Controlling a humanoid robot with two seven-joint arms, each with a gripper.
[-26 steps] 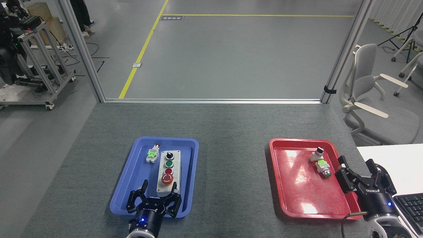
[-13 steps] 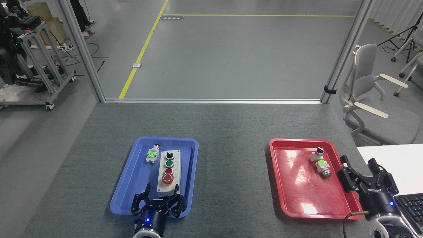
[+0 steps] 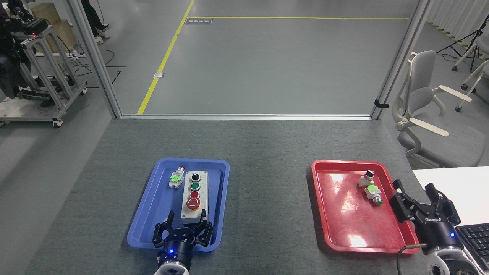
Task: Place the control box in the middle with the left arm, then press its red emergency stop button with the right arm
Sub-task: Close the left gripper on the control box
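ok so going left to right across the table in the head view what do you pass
blue tray → left end effector and control box inside it → bare middle → red tray → right end effector

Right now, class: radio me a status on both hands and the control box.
Left hand open at control box near end. Box in blue tray, not in the middle. Right hand open, idle beside red tray. Path clear.

The control box (image 3: 195, 196) has only a corner of its near end hidden behind the left gripper (image 3: 184, 226). Both arms are cut off by the bottom edge. The keyboard (image 3: 473, 238) is cut off at the right.
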